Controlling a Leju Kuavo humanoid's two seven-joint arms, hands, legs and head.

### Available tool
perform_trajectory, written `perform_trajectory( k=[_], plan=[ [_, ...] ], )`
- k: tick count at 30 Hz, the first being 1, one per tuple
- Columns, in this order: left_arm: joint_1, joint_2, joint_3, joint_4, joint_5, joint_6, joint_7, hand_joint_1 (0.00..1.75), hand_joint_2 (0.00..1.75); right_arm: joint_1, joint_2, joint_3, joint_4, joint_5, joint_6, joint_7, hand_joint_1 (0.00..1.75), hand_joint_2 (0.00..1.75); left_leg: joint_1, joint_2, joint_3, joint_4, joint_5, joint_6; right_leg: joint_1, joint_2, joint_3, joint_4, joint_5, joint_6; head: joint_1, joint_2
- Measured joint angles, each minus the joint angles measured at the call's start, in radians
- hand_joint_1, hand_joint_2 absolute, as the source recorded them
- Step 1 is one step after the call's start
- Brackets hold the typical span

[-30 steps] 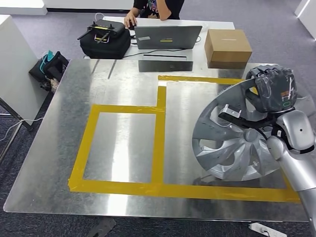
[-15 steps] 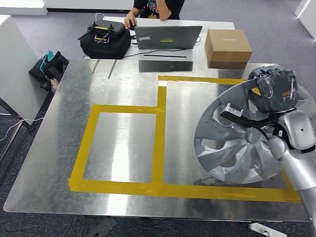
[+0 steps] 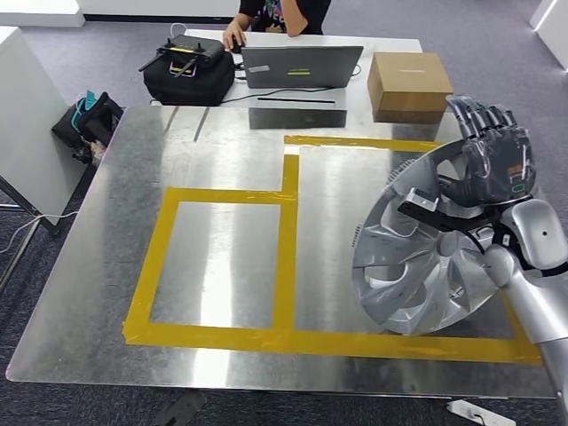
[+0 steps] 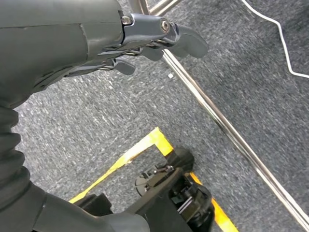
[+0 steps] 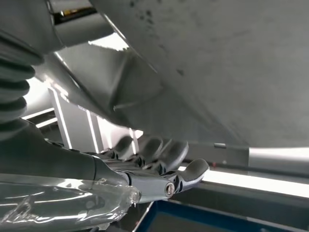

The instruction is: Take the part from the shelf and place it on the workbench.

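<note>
Silver, multi-spoked plastic wheel cover: sits at the right side of the bare sheet-metal workbench, inside the right-hand bay marked by yellow tape. Stands tilted, lower edge on the metal, upper edge raised toward the right hand. Not yet lying flat.

Right hand: up at the raised rim, fingers straightened and spread, closed around nothing. In the right wrist view, lies stretched out just beside the grey back face of the cover. Cannot tell whether the cover leans on the palm or the wrist.

Left hand: hangs over grey carpet, fingers straight, holding nothing.

Handling, as a judgement: probably light for its size, thin and somewhat springy. Smooth painted face likely slippery on polished metal, so liable to skid or drop flat with a clatter if let go while tilted. Thin spokes and rim clips probably brittle. Best taken at the outer rim or through a gap between spokes, never by a single spoke.

Containers: closed brown cardboard box at the far edge, contents hidden. Black zipped bag on the other side of the laptop, shut, dark device resting on top.
</note>
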State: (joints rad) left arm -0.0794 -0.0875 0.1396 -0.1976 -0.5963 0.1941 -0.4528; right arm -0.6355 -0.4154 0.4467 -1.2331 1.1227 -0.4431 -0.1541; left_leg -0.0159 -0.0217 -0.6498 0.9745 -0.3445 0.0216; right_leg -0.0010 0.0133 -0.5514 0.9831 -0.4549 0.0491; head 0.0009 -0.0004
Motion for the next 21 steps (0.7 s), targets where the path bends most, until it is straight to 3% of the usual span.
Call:
perform_trajectory(
  k=[13, 21],
  plan=[
    [0.009, 0.004, 0.006, 0.000, -0.003, 0.007, 0.025, 0.00, 1.75, -0.072, 0.001, 0.000, 0.115, -0.097, 0.360, 0.163, 0.00, 0.00, 0.000, 0.000, -0.002, 0.000, 0.001, 0.001, 0.000, 0.000, -0.001, 0.000, 0.001, 0.001, 0.000, 0.000],
    [0.011, 0.007, 0.010, 0.000, -0.004, 0.002, 0.037, 0.00, 1.75, -0.121, 0.002, 0.006, 0.181, -0.140, 0.464, 0.228, 0.00, 0.00, 0.000, 0.000, -0.003, 0.000, 0.002, 0.001, 0.000, -0.001, -0.003, 0.001, 0.001, 0.000, 0.000, 0.000]
  ],
)
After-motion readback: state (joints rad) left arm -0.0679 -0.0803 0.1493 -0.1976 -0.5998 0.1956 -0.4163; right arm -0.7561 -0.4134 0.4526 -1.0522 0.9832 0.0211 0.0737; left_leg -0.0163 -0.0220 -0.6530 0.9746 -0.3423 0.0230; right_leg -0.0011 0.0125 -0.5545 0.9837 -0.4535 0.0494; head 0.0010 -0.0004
